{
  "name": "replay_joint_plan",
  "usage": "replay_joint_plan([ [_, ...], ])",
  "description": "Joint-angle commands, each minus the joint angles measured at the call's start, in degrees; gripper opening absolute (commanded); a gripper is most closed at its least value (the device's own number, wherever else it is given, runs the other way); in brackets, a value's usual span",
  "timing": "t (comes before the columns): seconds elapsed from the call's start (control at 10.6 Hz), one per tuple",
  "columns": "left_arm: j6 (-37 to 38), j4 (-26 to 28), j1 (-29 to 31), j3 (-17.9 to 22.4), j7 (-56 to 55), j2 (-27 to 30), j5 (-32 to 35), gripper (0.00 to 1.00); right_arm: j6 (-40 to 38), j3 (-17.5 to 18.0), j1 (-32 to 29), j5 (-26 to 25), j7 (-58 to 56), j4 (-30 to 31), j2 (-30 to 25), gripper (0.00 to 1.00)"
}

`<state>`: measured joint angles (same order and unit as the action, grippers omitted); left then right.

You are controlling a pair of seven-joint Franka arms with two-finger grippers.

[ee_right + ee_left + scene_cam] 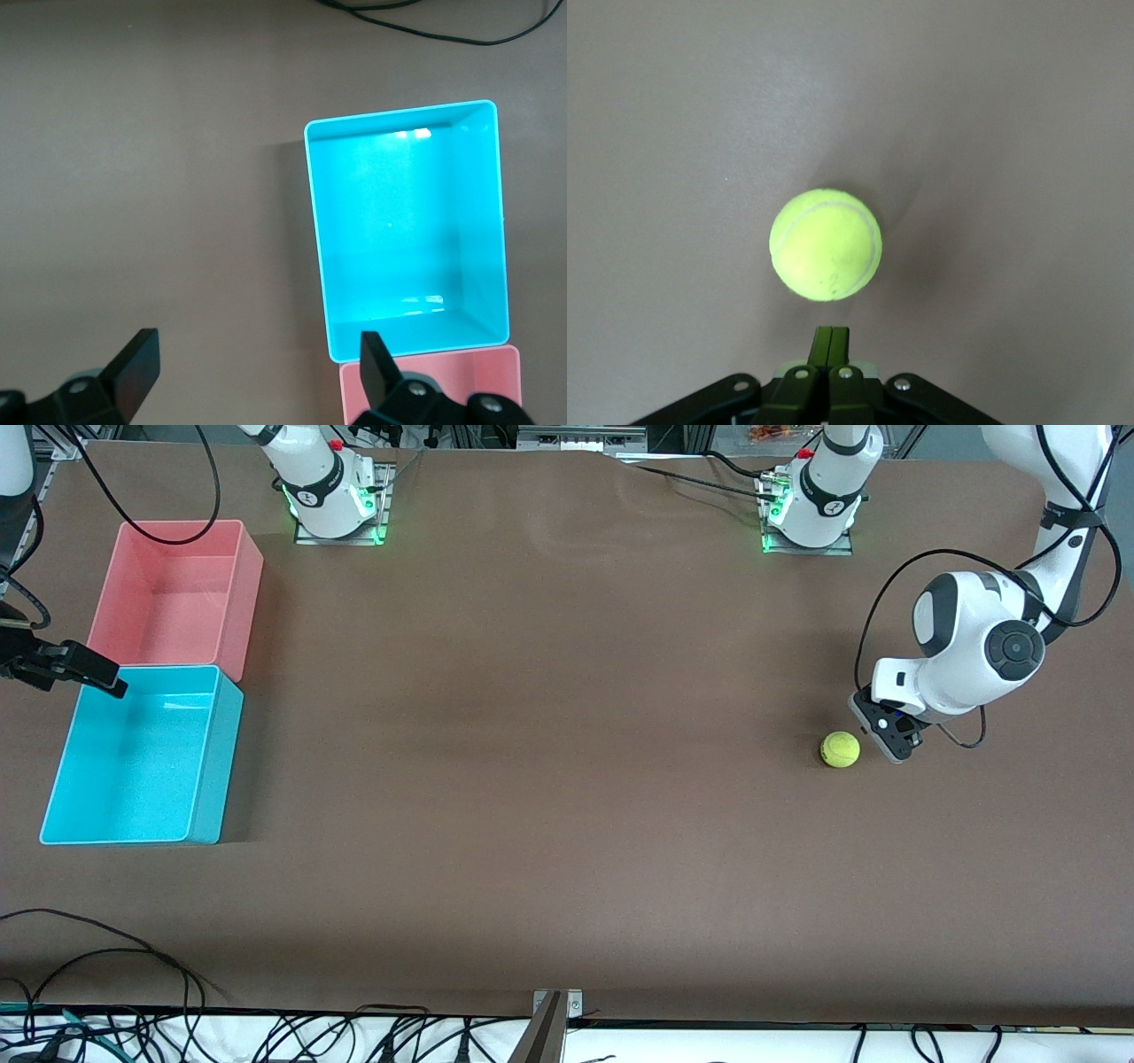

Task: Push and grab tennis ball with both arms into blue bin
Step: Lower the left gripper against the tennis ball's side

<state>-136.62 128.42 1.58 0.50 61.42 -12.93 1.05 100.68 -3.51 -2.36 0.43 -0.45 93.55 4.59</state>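
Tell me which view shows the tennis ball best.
The left wrist view: the tennis ball fills its centre, seam visible, just ahead of the shut left gripper. The front view shows it small; the right wrist view misses it.

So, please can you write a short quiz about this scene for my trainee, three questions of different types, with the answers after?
1. True or false: the tennis ball already lies inside the blue bin.
2. Multiple choice: the left gripper is
A. shut, low beside the ball
B. open around the ball
C. over the pink bin
3. Fill in the word: the right gripper hangs with its fingers ____ at the blue bin's end of the table.

Key
1. False. The ball sits on the bare table toward the left arm's end.
2. A. The fingers are pressed together.
3. open. Both bins, blue and pink, hold nothing.
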Motion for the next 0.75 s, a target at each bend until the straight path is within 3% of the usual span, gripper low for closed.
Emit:
replay_joint_plan([
  [0.0,-5.7,-0.1,0.9,1.4,16.8,-2.2,-0.1,0.00,-0.3,0.0,-0.4,1.1,-0.1,-1.1,0.3,1.00],
  [0.66,-11.4,-0.8,2.0,1.7,23.7,-7.8,-1.8,0.00,-0.2,0.0,-1.1,3.5,-0.2,-1.2,0.6,1.00],
])
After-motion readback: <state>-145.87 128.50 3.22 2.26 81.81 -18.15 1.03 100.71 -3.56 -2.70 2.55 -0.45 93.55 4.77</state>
